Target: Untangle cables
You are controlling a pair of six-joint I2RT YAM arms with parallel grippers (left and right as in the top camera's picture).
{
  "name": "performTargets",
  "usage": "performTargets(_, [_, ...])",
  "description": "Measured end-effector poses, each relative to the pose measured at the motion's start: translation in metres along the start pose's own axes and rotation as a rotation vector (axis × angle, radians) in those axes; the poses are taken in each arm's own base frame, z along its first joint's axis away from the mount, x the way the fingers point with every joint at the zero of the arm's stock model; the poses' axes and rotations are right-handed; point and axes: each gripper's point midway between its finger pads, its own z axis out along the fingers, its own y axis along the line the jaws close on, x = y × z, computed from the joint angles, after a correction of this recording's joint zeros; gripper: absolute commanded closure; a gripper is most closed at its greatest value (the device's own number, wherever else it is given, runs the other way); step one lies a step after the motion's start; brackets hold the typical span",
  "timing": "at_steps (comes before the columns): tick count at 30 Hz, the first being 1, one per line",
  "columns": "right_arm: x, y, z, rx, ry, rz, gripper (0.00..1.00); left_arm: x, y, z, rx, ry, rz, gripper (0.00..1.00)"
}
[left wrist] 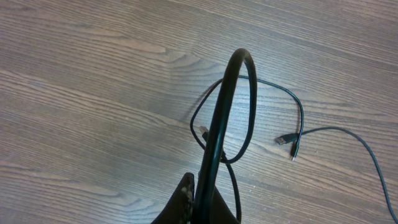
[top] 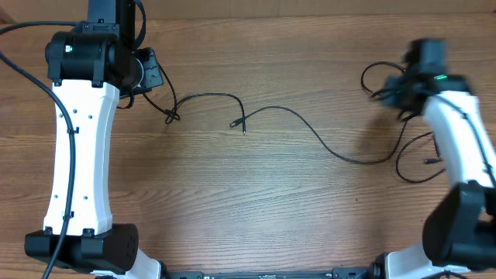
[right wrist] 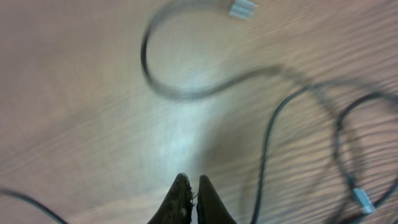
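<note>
Several thin black cables (top: 345, 157) trail along the table's (top: 232, 217) far half. The left gripper (top: 147, 74), its arm stretched straight toward the far-left corner, is clamped on one looped cable. The right gripper (top: 391, 89), its arm angled toward the far-right corner, has its fingers pressed together.

This looks like a robotics lab bench: a plain wood-grain table (top: 232, 201) with two white robot arms, the left arm (top: 77, 147) and the right arm (top: 461, 139), mounted at its near edge. Thin black cables (top: 280, 108) lie loose on the wood between them, and black wiring runs along the left arm's shell.
</note>
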Motion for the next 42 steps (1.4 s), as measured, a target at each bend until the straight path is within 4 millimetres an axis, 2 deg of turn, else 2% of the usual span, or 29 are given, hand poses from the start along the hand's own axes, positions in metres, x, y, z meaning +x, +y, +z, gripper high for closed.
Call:
performTargets(2, [-0.012, -0.002, -0.017, -0.073, -0.019, 0.023, 0.76, 0.0, 0.0, 0.0, 0.0, 0.0, 0.0, 0.96])
performTargets(5, [-0.002, 0.016, -0.026, -0.198, 0.025, -0.038, 0.61, 0.0, 0.0, 0.0, 0.0, 0.0, 0.0, 0.96])
performTargets(8, [0.016, 0.045, -0.025, -0.3, 0.088, -0.144, 0.46, 0.0, 0.0, 0.0, -0.002, 0.0, 0.0, 0.96])
performTargets(14, [0.048, 0.118, -0.023, -0.45, 0.125, -0.454, 0.34, -0.003, 0.002, 0.0, -0.011, -0.016, -0.001, 0.96])
performTargets(20, [0.083, 0.193, -0.016, -0.559, 0.113, -0.718, 0.31, -0.004, 0.001, 0.0, -0.01, -0.018, -0.002, 0.96])
performTargets(25, [0.122, 0.237, -0.002, -0.617, 0.142, -0.898, 0.26, -0.002, 0.002, 0.0, -0.013, -0.01, -0.001, 0.96])
performTargets(30, [0.152, 0.263, 0.014, -0.586, 0.147, -1.04, 0.27, -0.002, 0.002, 0.0, -0.013, -0.011, -0.001, 0.96])
performTargets(34, [0.172, 0.279, 0.025, -0.565, 0.162, -1.076, 0.25, -0.002, 0.002, 0.0, -0.013, -0.012, -0.001, 0.96])
performTargets(36, [0.181, 0.287, 0.031, -0.569, 0.173, -1.059, 0.28, -0.002, 0.002, 0.0, -0.013, -0.011, -0.001, 0.96])
performTargets(37, [0.184, 0.293, 0.034, -0.572, 0.175, -1.037, 0.34, -0.002, 0.002, 0.0, -0.013, -0.011, -0.001, 0.95])
performTargets(40, [0.186, 0.307, 0.04, -0.579, 0.164, -0.95, 0.44, -0.002, 0.002, 0.0, -0.013, -0.011, -0.001, 0.96])
performTargets(42, [0.181, 0.315, 0.043, -0.584, 0.151, -0.867, 0.45, -0.002, 0.002, 0.0, -0.013, -0.011, -0.001, 0.96])
